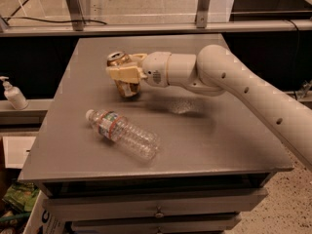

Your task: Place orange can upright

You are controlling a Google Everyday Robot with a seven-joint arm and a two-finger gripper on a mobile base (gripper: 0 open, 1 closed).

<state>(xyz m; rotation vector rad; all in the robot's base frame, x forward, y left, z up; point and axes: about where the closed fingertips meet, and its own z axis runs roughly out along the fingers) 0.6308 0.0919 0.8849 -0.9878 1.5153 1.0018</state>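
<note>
Coppery can (127, 88), slightly tilted with its silver top up, sits clamped in the gripper (122, 74) low over the grey table (219, 145). In front of the gripper, apart from it, a clear bottle (123, 133) lies on its side.

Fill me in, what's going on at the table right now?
The robot arm reaches across the grey table, and its tool is closed around the orange can toward the far left of the top. The can leans a little, tab end up, its base low over the surface; contact is unclear. A clear water bottle lies on its side nearer the front edge, untouched.
</note>
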